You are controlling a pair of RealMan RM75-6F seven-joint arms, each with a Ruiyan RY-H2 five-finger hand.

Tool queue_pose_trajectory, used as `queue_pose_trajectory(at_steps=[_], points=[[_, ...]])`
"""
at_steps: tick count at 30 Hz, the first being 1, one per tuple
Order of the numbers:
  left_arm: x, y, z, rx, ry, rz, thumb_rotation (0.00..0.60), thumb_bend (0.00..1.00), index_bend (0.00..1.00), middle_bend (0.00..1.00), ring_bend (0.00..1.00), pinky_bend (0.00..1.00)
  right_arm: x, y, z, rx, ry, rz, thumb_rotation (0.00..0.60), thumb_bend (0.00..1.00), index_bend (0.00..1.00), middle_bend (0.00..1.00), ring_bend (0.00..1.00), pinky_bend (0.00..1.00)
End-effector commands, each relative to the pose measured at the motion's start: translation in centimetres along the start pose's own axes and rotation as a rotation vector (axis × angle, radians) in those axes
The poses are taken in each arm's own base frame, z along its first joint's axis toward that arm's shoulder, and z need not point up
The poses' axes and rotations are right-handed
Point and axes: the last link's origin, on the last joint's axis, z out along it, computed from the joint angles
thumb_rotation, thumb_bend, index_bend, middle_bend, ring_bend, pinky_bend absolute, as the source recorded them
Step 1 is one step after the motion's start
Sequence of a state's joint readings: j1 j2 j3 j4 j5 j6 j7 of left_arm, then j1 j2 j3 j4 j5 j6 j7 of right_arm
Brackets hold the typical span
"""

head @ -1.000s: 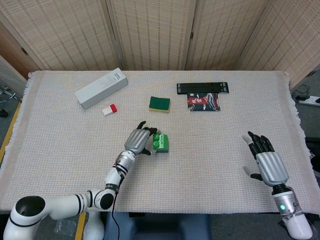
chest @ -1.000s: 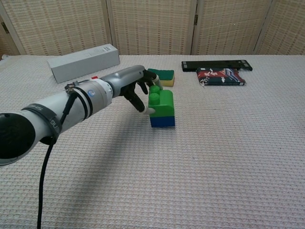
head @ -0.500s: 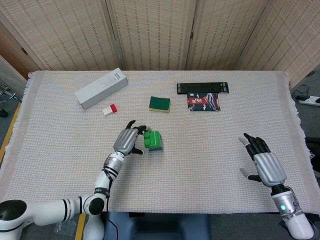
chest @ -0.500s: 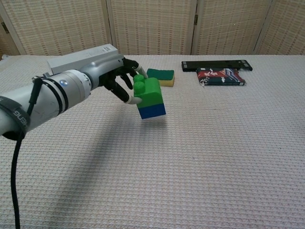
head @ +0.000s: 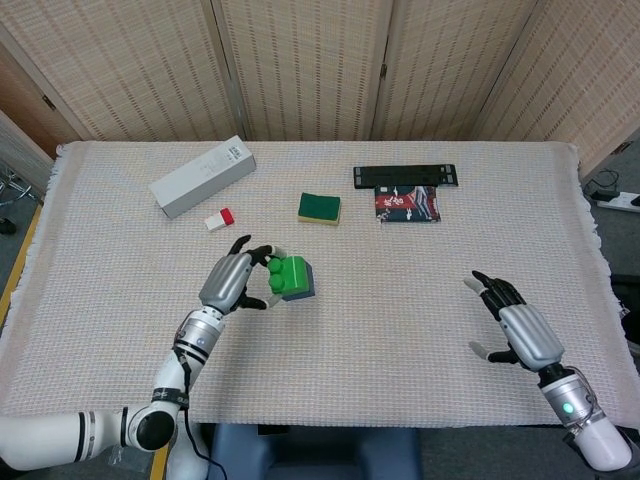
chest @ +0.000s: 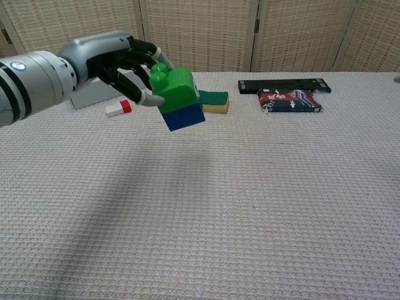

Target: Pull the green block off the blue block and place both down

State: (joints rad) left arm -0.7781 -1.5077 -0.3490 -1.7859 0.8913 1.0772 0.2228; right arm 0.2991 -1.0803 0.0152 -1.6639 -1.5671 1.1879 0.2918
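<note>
Left hand [chest: 119,62], grey-shelled with dark fingers clamped on the studded green block [chest: 174,84], glossy plastic, still seated on the blue block [chest: 184,117], both tilted and lifted clear of the woven, waffle-textured cloth [head: 400,320]. Right hand [head: 520,330] low over the cloth at the near right, fingers spread, nothing held. Farther back: long white carton [head: 202,177] with print too small to read, small white-and-red piece [head: 219,219], green-topped yellow sponge [head: 319,208], flat black bar [head: 405,176], patterned packet [head: 407,205].
</note>
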Motion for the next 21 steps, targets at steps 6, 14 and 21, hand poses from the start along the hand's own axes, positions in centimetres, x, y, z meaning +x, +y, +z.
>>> queue_pose_trajectory(at_steps=[6,14,21], points=[[4.2,-0.8,-2.1,0.008,0.057,-0.039,0.6,0.42,0.62,0.75,0.38,0.0,-1.4,-0.7,2.4,0.11,-0.12,0.267,0.6,0.32,0.0,0.0,0.0,0.0],[4.0,-1.0,-3.3,0.003,0.031,-0.063,0.6,0.42,0.62,0.75,0.38,0.0,-2.1,-1.6,6.2,0.172,-0.163,0.39,0.6,0.32,0.0,0.0,0.0,0.0],[3.7,-1.1,-3.6,0.0,0.019,-0.086,0.6,0.42,0.62,0.75,0.38,0.0,-3.2,-2.2,9.4,0.143,-0.214,0.574,0.6,0.32,0.0,0.0,0.01,0.0]])
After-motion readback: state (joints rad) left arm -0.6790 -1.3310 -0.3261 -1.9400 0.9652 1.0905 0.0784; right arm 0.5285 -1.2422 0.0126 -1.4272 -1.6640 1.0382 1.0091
